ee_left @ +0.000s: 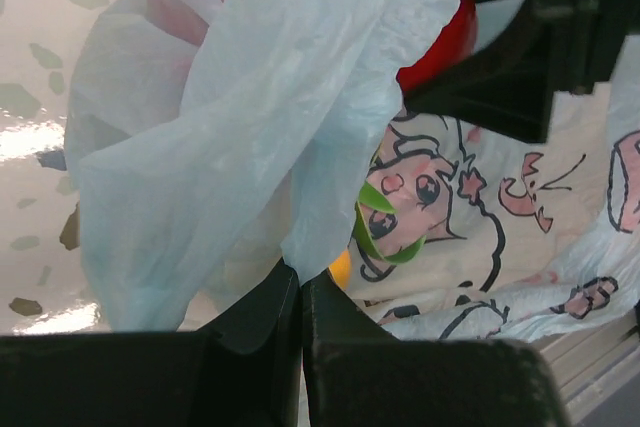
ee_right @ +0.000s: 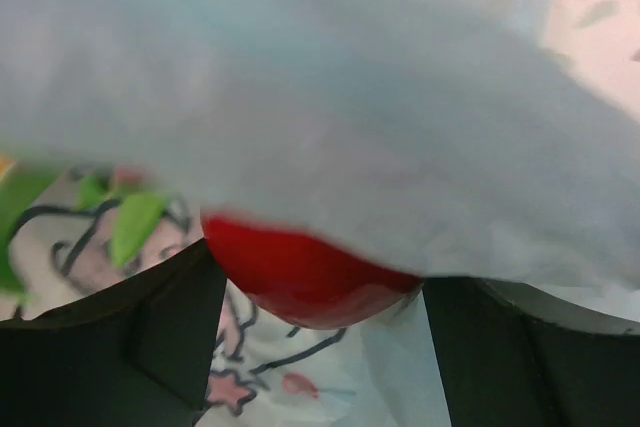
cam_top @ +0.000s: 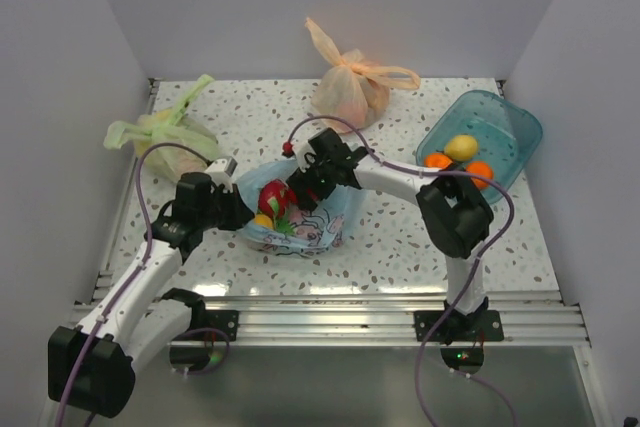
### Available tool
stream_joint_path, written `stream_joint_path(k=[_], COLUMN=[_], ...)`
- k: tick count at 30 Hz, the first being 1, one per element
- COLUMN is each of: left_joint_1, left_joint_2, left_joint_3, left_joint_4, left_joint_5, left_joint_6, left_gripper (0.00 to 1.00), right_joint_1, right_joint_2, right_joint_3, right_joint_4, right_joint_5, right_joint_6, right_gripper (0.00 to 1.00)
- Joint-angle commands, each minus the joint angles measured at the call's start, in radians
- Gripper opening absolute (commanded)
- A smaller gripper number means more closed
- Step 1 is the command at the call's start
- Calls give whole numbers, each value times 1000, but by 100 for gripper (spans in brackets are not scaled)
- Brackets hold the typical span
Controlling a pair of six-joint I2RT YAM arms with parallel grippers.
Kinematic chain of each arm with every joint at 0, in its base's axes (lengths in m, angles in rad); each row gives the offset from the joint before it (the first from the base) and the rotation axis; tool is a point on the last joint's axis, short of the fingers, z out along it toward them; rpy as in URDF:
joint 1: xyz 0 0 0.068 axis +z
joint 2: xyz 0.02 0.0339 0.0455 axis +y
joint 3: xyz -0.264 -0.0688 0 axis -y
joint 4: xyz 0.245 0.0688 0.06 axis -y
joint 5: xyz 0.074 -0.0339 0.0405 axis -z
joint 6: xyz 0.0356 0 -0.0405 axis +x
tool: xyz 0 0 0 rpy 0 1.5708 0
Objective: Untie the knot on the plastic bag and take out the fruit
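The light blue plastic bag point(cam_top: 305, 230) with its cartoon print lies open in the middle of the table; no knot shows. A red fruit point(cam_top: 275, 196) with green leaves and a small yellow fruit point(cam_top: 263, 220) sit in its mouth. My left gripper point(cam_top: 238, 205) is at the bag's left edge, shut on the thin bag film point(ee_left: 250, 127) in the left wrist view, where the gripper point(ee_left: 300, 282) pinches it. My right gripper point(cam_top: 298, 190) reaches into the bag from the right. In the right wrist view the gripper point(ee_right: 322, 282) is open around the red fruit point(ee_right: 300, 272), with bag film draped above.
A teal bin point(cam_top: 515, 132) at the right holds a yellow fruit point(cam_top: 460, 147) and two orange fruits point(cam_top: 437, 160). A tied green bag point(cam_top: 165, 132) lies at the back left. A tied orange bag point(cam_top: 350, 87) stands at the back middle. Walls close the table in.
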Motion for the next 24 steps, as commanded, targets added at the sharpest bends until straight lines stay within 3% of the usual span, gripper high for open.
stream_joint_path(k=[1,4,7,11,19,24], left_joint_1=[7,7,7,7,7,7], left_joint_2=[10,1,4,2,10,7], left_joint_3=[51,25,31,31,26,25], left_joint_4=[26,56,56,56,59,56], left_joint_5=[-55,-55,-65,-81,-59,-62], left_joint_6=[88,96,102,105,103,103], left_gripper=[6,6,6,6,6,6], right_joint_1=[6,5,-23,-35,147,177], right_joint_2=[-130,-202,-252,-324,-450,-413], right_joint_3=[-68,-163,-240,-269,-188,-152], right_joint_4=[-26,12,72,80,1,-15], right_joint_5=[-313,-273,-129,-30,227,246], right_joint_6=[61,119,220,274,182,136], right_gripper=[74,78,86,94,95,90])
